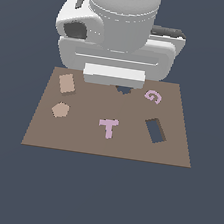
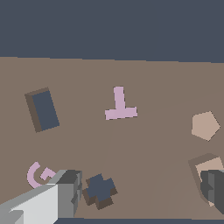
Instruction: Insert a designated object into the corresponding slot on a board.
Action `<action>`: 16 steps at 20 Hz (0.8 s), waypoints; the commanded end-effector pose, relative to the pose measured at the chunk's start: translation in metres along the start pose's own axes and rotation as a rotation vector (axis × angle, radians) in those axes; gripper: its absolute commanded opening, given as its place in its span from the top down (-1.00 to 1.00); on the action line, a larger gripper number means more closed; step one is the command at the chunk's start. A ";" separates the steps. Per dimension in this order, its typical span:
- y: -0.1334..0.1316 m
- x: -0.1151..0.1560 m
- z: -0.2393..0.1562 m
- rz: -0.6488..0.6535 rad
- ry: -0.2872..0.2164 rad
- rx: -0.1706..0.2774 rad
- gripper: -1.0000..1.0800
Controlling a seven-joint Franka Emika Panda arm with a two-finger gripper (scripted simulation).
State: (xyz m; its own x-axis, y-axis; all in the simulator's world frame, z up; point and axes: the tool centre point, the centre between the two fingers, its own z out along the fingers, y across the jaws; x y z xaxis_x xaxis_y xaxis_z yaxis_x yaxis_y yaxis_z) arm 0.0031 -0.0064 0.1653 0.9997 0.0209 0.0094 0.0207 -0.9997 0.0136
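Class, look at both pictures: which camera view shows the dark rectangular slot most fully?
The wrist view. There the slot is large and unobstructed, with its brown inner walls visible, so its depth and tilt show. The exterior view also shows the whole slot on the board, toward that view's right, but smaller.

The white arm hangs straight down, wrist bulky and vertical. Its hand (image 2: 140, 192) is spread wide, fingers (image 2: 70, 192) well apart, gripping nothing.

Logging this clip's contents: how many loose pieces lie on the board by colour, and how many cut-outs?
Tan pieces: 2, the rectangular block and the pentagon
Pink pieces: 2, the T and the G
Cut-outs: 2, the rectangular slot and the scalloped hole
Total: 6
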 end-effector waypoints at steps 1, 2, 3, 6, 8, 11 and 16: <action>0.000 0.000 0.000 0.000 0.000 0.000 -0.92; 0.000 0.000 0.000 0.000 0.000 0.000 -0.92; 0.001 0.000 0.000 -0.002 0.000 0.000 -0.92; 0.004 -0.003 0.003 -0.009 0.000 0.000 -0.92; 0.008 -0.006 0.006 -0.018 0.000 0.001 -0.92; 0.015 -0.011 0.012 -0.037 -0.001 0.002 -0.92; 0.035 -0.024 0.028 -0.083 -0.001 0.004 -0.92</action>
State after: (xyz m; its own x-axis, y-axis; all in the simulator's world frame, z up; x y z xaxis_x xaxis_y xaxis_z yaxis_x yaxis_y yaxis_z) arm -0.0161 -0.0352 0.1431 0.9960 0.0895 0.0077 0.0894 -0.9959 0.0112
